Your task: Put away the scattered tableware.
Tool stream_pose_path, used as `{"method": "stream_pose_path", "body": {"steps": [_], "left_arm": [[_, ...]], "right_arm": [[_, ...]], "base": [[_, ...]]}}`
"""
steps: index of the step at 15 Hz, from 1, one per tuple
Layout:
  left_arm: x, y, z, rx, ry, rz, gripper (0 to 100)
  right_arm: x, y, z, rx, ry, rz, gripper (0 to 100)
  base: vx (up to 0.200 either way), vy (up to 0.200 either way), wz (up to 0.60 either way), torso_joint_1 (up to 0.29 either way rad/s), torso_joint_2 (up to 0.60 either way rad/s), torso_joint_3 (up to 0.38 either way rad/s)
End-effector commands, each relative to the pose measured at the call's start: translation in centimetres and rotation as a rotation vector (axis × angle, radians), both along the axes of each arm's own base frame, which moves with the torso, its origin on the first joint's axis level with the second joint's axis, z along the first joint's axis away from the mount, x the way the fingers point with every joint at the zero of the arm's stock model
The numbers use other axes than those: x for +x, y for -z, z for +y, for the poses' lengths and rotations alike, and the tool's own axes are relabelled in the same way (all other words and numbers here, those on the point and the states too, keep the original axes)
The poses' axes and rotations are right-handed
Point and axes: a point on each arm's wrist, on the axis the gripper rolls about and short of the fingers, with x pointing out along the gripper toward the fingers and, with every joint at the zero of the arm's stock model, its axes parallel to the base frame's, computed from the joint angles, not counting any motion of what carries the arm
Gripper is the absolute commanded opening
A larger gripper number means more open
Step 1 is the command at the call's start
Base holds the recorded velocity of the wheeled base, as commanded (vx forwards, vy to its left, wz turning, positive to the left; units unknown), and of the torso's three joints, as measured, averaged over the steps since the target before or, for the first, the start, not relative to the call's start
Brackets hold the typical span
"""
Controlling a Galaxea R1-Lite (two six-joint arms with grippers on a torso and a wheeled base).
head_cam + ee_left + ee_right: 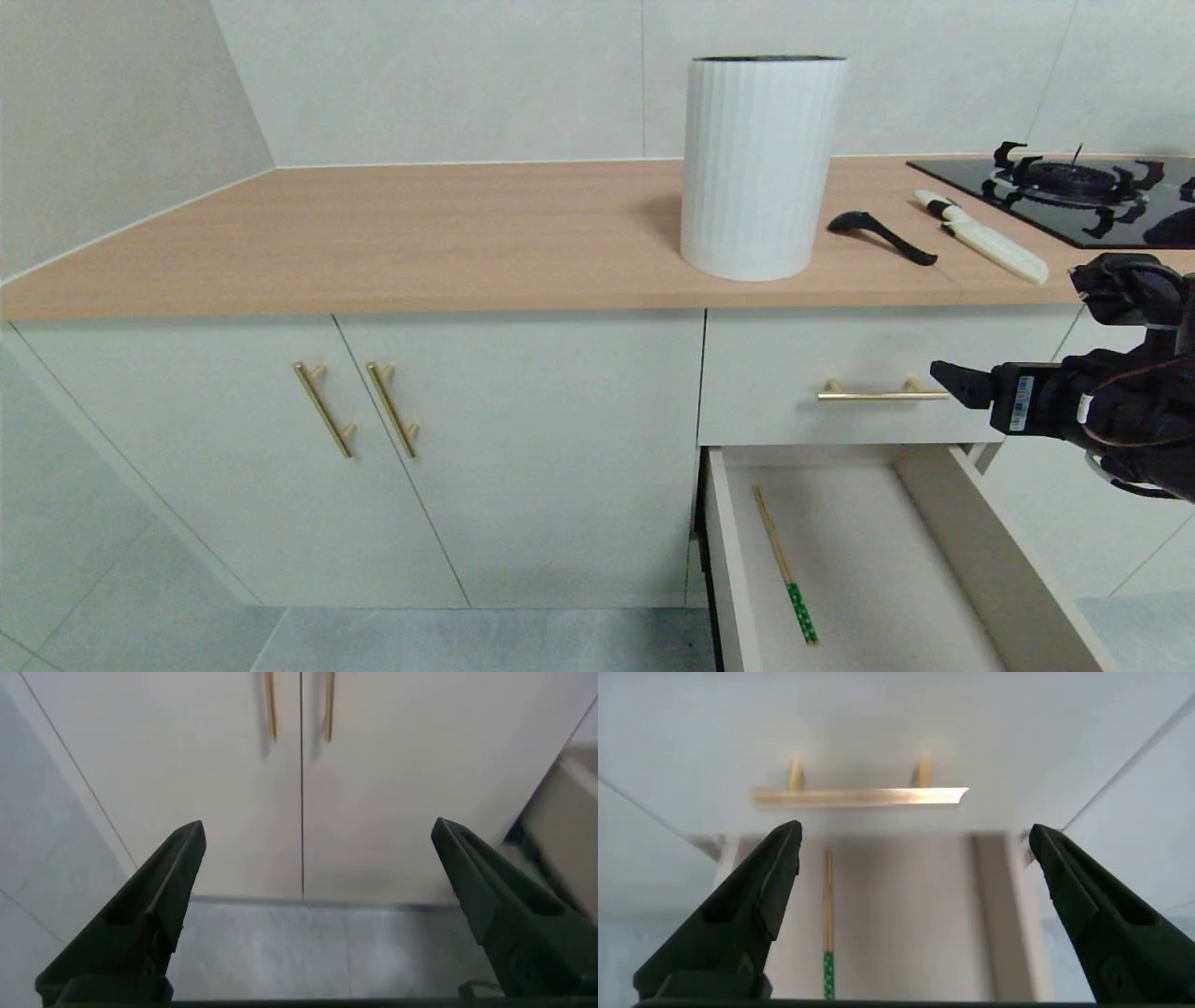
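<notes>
My left end effector (318,849) hangs low before the cupboard doors (299,775), its fingers spread and holding nothing. On the worktop (420,233), a tall white ribbed canister (758,168) stands close to the front edge, right of the middle. Below it, the lower drawer (990,551) is pulled out, and a pair of chopsticks (784,565) lies lengthwise inside, along its left wall: by my reckoning, the one piece put away so far. A black spoon (882,236) and a white knife (980,238) lie side by side but apart on the worktop's right end, between the canister and the hob (1064,191), both yet to be stowed. My right end effector (915,849) is level with the shut upper drawer's brass handle (859,795), above the open one, fingers spread and empty.
</notes>
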Motion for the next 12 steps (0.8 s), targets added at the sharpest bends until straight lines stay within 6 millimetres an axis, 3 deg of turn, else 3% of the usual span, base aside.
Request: {"method": "stream_pose_path", "body": {"steps": [1, 12], "left_arm": [[0.00, 0.00, 0.00, -0.001, 0.000, 0.000, 100], [0.00, 0.00, 0.00, -0.001, 0.000, 0.000, 100]], "right_arm": [[-0.01, -0.01, -0.04, 0.000, 0.001, 0.000, 100], [0.29, 0.38, -0.02, -0.004, 0.003, 0.016, 100]], "base": [[0.000, 0.000, 0.00, 0.149, -0.54, -0.290], [0.000, 0.000, 0.00, 0.192, -0.47, -0.287]]}}
